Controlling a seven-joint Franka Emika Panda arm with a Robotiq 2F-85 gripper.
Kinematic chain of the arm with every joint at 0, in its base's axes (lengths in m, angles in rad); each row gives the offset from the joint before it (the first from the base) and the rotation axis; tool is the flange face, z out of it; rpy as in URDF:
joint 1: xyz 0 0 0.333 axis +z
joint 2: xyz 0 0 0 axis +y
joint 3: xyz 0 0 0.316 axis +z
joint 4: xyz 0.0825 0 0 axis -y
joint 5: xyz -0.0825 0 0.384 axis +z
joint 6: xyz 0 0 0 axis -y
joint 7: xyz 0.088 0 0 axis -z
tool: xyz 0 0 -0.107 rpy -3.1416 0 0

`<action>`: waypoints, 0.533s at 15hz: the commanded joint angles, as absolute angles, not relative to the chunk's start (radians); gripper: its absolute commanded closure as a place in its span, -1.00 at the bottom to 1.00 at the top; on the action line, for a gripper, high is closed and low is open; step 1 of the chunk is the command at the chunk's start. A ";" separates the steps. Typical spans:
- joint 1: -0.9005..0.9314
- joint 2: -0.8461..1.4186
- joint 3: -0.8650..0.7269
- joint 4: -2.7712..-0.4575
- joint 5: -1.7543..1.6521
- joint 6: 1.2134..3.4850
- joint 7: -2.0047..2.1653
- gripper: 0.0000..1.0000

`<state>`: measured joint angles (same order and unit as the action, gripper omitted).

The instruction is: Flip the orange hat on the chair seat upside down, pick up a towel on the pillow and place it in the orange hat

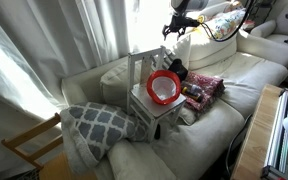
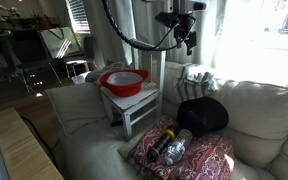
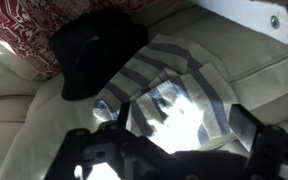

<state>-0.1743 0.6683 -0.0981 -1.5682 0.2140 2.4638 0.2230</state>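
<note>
My pincer (image 2: 184, 40) hangs wide open with nothing in it, above the small greyish-brown striped towel (image 3: 174, 85). Wrist view: the towel lies crumpled on the plump cream-white pillow (image 3: 254, 75), framed between my two fingers (image 3: 89, 150); can't tell any contact. A black cap-like thing (image 3: 94, 55) touches the towel's edge, with the pink-red floral cushion (image 3: 19, 25) beyond it. In both exterior views the round red-orange brimmed hat (image 1: 164, 88) sits on the flat white seat (image 2: 134, 102) of the small white slatted chair (image 1: 139, 65), crown down, pale inside up. The chair stands on the cream sofa (image 1: 224, 110), apart from the towel. The grey-and-white lattice pillow (image 1: 99, 125) lies just beside the chair.
</note>
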 commanded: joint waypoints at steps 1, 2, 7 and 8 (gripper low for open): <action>-0.175 0.669 -0.099 -1.565 0.215 2.460 0.222 -1.00; -0.175 0.669 -0.099 -1.564 0.215 2.460 0.223 -1.00; -0.176 0.754 -0.128 -1.468 0.192 2.427 0.253 -1.00; -0.185 0.784 -0.125 -1.438 0.199 2.439 0.244 -1.00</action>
